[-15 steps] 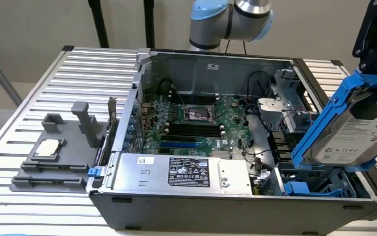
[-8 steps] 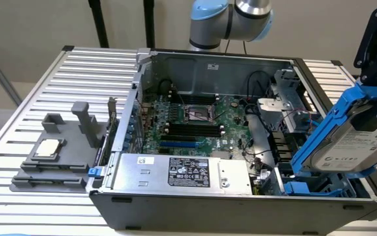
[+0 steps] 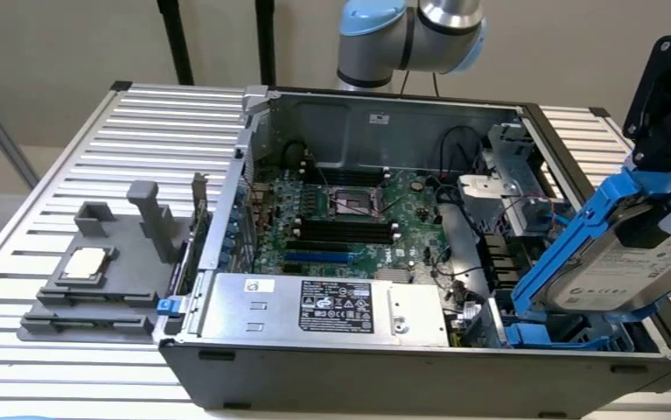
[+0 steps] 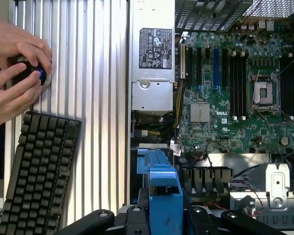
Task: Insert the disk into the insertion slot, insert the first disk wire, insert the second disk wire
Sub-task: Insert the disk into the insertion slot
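The disk (image 3: 621, 267), a silver-grey drive with a white label in a bright blue carrier, hangs tilted on edge over the near corner of the open computer case at the exterior view's right. My black gripper (image 3: 662, 214) is shut on its upper end. Just below the disk's lower edge lies the insertion slot (image 3: 545, 337), a dark bay with blue rails. In the wrist view the blue carrier (image 4: 164, 196) stands between my black fingers (image 4: 130, 215), with my gripper (image 4: 164, 218) closed around it.
The silver power-supply box (image 3: 324, 306) and green motherboard (image 3: 347, 219) fill the case beside the slot. Loose wires (image 3: 534, 210) hang by the drive cage. A grey fixture with a small chip (image 3: 84, 267) sits on the slatted table. A person's hands (image 4: 14, 63) and a keyboard (image 4: 39, 176) lie outside the case.
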Motion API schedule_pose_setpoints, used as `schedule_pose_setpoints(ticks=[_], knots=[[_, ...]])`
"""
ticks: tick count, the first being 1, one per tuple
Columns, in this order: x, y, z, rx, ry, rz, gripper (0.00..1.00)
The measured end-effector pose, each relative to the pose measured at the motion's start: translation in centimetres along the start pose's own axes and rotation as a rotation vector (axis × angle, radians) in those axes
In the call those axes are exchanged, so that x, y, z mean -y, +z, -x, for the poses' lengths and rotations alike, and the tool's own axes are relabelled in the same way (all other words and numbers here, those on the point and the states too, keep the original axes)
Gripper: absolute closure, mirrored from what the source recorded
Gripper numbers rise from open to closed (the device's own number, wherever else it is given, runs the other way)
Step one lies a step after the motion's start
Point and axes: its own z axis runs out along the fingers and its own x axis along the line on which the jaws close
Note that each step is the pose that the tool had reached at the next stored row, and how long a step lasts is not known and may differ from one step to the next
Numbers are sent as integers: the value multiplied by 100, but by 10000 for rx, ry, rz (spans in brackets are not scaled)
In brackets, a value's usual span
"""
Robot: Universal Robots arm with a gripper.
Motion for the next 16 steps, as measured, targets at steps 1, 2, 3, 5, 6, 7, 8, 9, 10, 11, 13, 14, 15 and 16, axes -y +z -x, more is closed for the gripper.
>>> schedule_pose_setpoints(ticks=[1, 2, 3, 5, 6, 7, 8, 9, 10, 11, 13, 14, 15, 16], knots=[[1, 15, -8, 31, -1, 1, 68], [1, 30, -15, 67, -3, 1, 68], [2, 43, -20, 100, -4, 2, 68], [3, 71, -30, 173, -7, 3, 68], [4, 86, -32, 212, -8, 4, 68], [5, 100, -33, 246, -9, 5, 68], [6, 115, -35, 276, -11, 5, 68], [7, 131, -36, 305, -12, 5, 68], [9, 146, -37, 326, -14, 6, 68], [13, 162, -38, 346, -15, 7, 68], [25, 185, -39, 372, -15, 7, 68], [32, 194, -39, 377, -15, 7, 68], [37, 203, -39, 383, -15, 7, 68], [39, 209, -40, 388, -15, 8, 68]])
